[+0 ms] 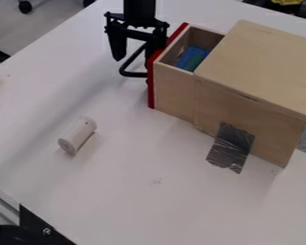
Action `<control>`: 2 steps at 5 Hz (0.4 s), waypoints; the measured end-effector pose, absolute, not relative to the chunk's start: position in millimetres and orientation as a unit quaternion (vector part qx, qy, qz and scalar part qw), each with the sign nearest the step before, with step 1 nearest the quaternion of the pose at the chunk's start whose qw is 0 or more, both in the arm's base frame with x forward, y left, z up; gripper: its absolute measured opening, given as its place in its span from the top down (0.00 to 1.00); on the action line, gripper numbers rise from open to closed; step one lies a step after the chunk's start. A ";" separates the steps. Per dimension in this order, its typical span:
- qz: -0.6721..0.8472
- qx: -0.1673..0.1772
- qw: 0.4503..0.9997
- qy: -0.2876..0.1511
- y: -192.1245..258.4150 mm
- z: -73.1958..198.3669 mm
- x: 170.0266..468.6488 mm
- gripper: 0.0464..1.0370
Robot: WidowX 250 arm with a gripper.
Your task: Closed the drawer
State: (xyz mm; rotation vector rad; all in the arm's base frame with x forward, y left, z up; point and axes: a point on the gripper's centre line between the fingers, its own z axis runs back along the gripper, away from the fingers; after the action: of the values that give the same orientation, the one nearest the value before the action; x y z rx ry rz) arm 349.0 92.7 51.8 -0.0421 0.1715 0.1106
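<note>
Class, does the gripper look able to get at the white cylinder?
Probably yes: nothing covers the white cylinder, though the gripper would first have to clear the drawer handle.

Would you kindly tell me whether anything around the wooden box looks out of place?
The gray tape on the wooden box's near side is wrinkled, which looks makeshift. A white cylinder lies on its side on the table. The drawer is partly open.
</note>
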 end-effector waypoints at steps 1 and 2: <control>0.060 -0.024 0.994 0.083 97.0 51.3 357.8 0.04; 0.060 -0.029 0.994 0.085 98.1 52.9 360.7 0.04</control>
State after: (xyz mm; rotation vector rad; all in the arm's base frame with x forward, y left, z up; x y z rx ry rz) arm 360.7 98.1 52.9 -0.0586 0.1694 0.1193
